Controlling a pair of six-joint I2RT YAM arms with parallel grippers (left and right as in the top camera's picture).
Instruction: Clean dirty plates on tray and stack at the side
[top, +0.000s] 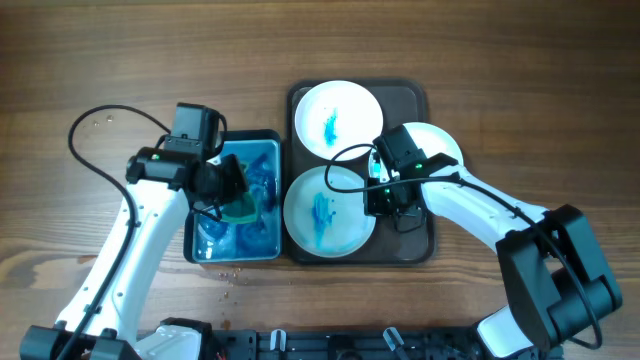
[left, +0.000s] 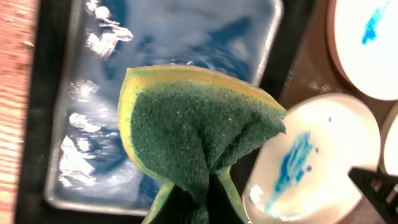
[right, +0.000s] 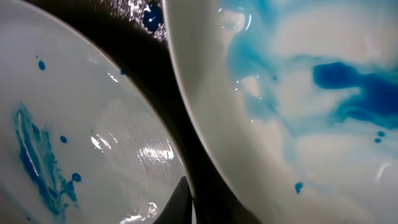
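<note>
Surface: a brown wood-grain table (top: 500, 60) filled the overhead view. You had the tray (top: 410, 95) at mid-table, its long sides running far to near. The basin (top: 225, 240) of blue water sat just beside the tray's left edge. Small droplets (top: 232, 275) lay on the wood near the basin's near edge.

Plates: the far plate (top: 337, 120) lay in the tray's far left corner, streaked blue. The near plate (top: 325, 215) lay in the near left corner, also streaked blue, apart from the far one. The third plate (top: 442, 140) lay across the tray's right edge, partly under the right arm.

Left gripper (top: 232, 192): you had it over the basin, its jaws clamped on a folded yellow-and-green sponge (left: 199, 130).

Right gripper (top: 388, 200): you had it at the near plate's right rim, its jaws fully closed. You could not tell whether the rim sat between them.
</note>
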